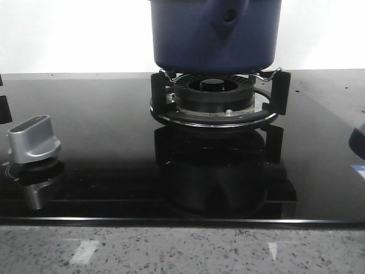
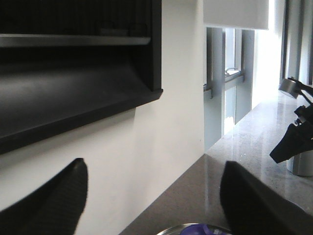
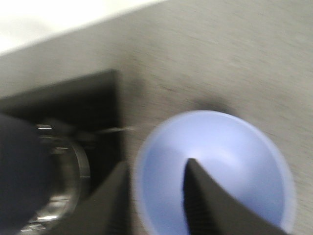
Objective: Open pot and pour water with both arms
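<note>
The dark blue pot point(image 1: 215, 34) stands on the black burner point(image 1: 214, 100) at the back middle of the cooktop; its top is cut off by the frame. Neither gripper shows in the front view. My left gripper point(image 2: 155, 164) is open wide and empty, facing the white wall; a silver rim with a purple-blue part point(image 2: 195, 229) peeks in just below it. My right gripper point(image 3: 157, 164) is open, with one finger point(image 3: 215, 205) inside a light blue bowl point(image 3: 230, 147) and the other outside its rim. The view is blurred. The pot point(image 3: 19, 171) lies beside it.
A silver knob point(image 1: 34, 137) sits on the black glass cooktop point(image 1: 114, 171) at the left. The bowl's blue edge point(image 1: 359, 142) shows at the far right. A speckled stone counter point(image 1: 182, 251) runs along the front. A black range hood point(image 2: 73, 73) hangs overhead; a dark tool point(image 2: 293, 142) stands farther along the counter.
</note>
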Robot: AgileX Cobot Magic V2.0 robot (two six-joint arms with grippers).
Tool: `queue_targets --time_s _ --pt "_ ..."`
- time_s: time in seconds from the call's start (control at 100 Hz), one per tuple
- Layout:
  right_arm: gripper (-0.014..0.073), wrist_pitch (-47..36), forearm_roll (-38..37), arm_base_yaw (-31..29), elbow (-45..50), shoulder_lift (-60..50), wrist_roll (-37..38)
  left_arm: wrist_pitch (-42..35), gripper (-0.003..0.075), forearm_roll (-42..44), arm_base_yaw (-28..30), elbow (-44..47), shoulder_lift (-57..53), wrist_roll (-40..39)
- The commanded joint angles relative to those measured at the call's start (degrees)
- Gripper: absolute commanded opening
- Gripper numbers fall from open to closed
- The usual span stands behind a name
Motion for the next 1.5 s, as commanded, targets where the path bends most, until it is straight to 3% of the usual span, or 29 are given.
queue_targets --time_s 0.0,0.05,0.17,0.36,0.58,0.66,0.74,0.88,1.05,1.31,1.49 --pt "0.0012 -3.64 9.85 -0.25 -1.86 -3.27 -4.74 1.19 0.0302 -1.33 3.0 -1.97 -4.43 -4.67" --pt "-0.0074 -4.46 14.05 -0.16 -1.75 -4.18 -6.56 1.19 0.0192 0.32 4.72 -1.97 -5.47 -6.71" --pt "-0.0046 -8.8 22.5 0.25 -0.06 -6.45 -9.54 1.55 -0.0019 4.37 8.33 -1.97 -7.56 -11.44" --pt "-0.0046 -24.46 24.1 8.56 6.08 -12.22 -14.59 -2.04 -0.002 5.23 12.09 -1.11 -11.19 -15.05" --pt "-0.0046 -42.92 24.0 21.18 16.19 -18.47 -20.15 -26.81 -0.002 1.64 12.23 4.65 -20.01 -16.02" --pt "-0.0046 -43.54 22.59 23.41 18.82 -19.95 -24.84 -27.78 -0.002 9.24 11.81 6.59 -23.1 -16.02" --pt "-0.0046 -41.87 19.51 23.81 21.03 -21.54 -29.47 -29.2 -0.002 18.75 7.76 9.38 -26.63 -17.8" --pt "-0.0046 -39.91 13.59 23.57 26.28 -26.23 -31.81 -35.66 -0.002 23.33 -1.73 18.32 -33.03 -17.15" --pt "-0.0046 -40.5 12.14 23.57 37.67 -37.2 -31.81 -44.07 -0.002 23.66 -4.03 33.32 -44.29 -17.17" --pt "-0.0046 -47.45 12.25 23.57 56.65 -56.15 -31.81 -44.14 -0.002 19.87 -4.03 56.01 -62.62 -17.17" --pt "-0.0046 -48.11 12.41 23.57 65.22 -65.02 -31.81 -44.42 -0.002 13.74 -4.03 65.29 -73.94 -17.17"
